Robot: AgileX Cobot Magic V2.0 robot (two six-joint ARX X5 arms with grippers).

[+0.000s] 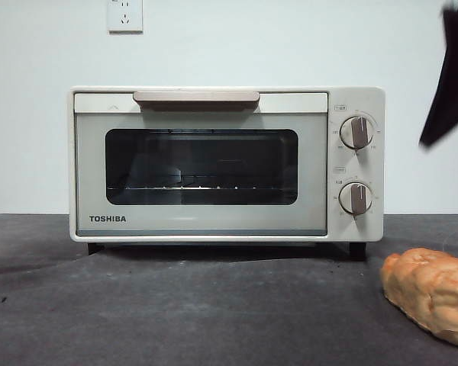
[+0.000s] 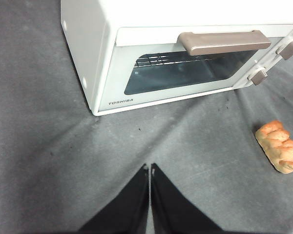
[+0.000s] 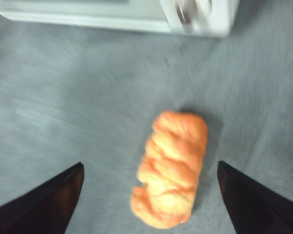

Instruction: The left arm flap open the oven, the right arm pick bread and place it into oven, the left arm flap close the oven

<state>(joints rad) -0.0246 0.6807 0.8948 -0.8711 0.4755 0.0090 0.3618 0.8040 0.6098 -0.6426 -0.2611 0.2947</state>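
Bread [image 3: 172,168] lies on the worktop [image 1: 175,305], near right of the shut oven [image 1: 214,164], between your spread right hand [image 3: 149,195]. Looks light, soft; grip across its narrow middle. Left hand [image 2: 150,170] clenched, empty.

You are looking at an oven [image 1: 214,164] with a smooth, satin cream shell, a glossy dark glass window [image 1: 201,166] and a thin metal wire rack [image 2: 158,59] behind it. Its bar handle [image 1: 196,97] is matt taupe. The surface [image 1: 175,305] is a matt grey cloth, lightly creased. The bread [image 3: 172,168] has a lumpy, faintly shiny golden crust
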